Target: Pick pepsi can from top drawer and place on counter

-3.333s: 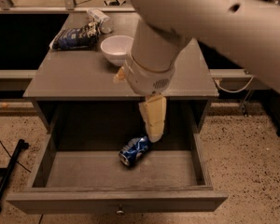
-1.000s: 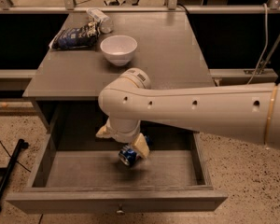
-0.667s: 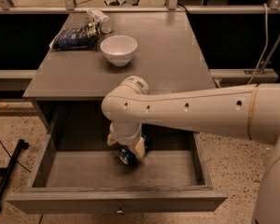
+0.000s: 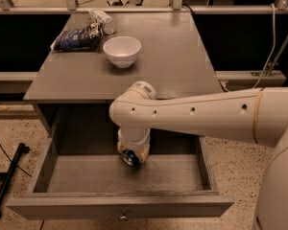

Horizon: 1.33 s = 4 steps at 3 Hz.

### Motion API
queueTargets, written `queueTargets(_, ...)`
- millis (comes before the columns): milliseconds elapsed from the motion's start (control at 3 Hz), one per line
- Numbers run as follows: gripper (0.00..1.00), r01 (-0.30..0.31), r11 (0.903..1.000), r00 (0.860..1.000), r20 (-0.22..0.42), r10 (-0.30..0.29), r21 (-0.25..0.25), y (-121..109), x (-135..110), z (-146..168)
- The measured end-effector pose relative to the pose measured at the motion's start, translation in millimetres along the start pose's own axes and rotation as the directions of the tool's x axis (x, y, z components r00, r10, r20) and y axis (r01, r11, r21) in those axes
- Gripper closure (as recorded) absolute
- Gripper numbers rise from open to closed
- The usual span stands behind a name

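The top drawer (image 4: pixel 77 174) of the grey cabinet stands pulled open, with its round knob at the bottom front. My gripper (image 4: pixel 133 153) reaches down into the drawer at its middle, below the white arm. Its cream fingers (image 4: pixel 143 153) sit on either side of the pepsi can (image 4: pixel 130 157), closing on it. The blue can is tilted with one silver end facing the camera, on the drawer floor. The counter (image 4: pixel 177 56) is the grey top behind the drawer.
A white bowl (image 4: pixel 122 50) stands on the counter at the back left. A dark blue snack bag (image 4: pixel 77 37) and a pale bottle-like object (image 4: pixel 102 20) lie behind it. A black pole (image 4: pixel 7 186) rests on the floor at the left. A cable (image 4: pixel 273 42) hangs at the right.
The gripper is closing in around the can in the drawer. The can has turned from lying on its side to tilted with its end toward the camera.
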State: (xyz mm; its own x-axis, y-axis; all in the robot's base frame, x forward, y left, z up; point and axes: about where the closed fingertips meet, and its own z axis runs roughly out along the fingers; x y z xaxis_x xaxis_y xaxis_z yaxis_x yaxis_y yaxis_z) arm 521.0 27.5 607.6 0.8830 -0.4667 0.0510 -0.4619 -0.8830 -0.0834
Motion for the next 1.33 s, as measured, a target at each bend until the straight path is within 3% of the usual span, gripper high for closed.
queueTargets(333,0.96,-0.002,0.9991,1.0,0.013,0.001,0.043,0.0,-1.9,-31.4)
queueTargets(667,1.0,0.015,0.9942,1.0,0.021,-0.017,0.106,-12.0,-7.7,-105.7)
queueTargets(1000,1.0,0.026,0.9892,1.0,0.007,-0.027,0.145,-21.4,-9.9,-160.1)
queueTargets(1333,1.0,0.054,0.9754,0.999,-0.012,-0.053,0.213,-28.6,-11.4,-231.8)
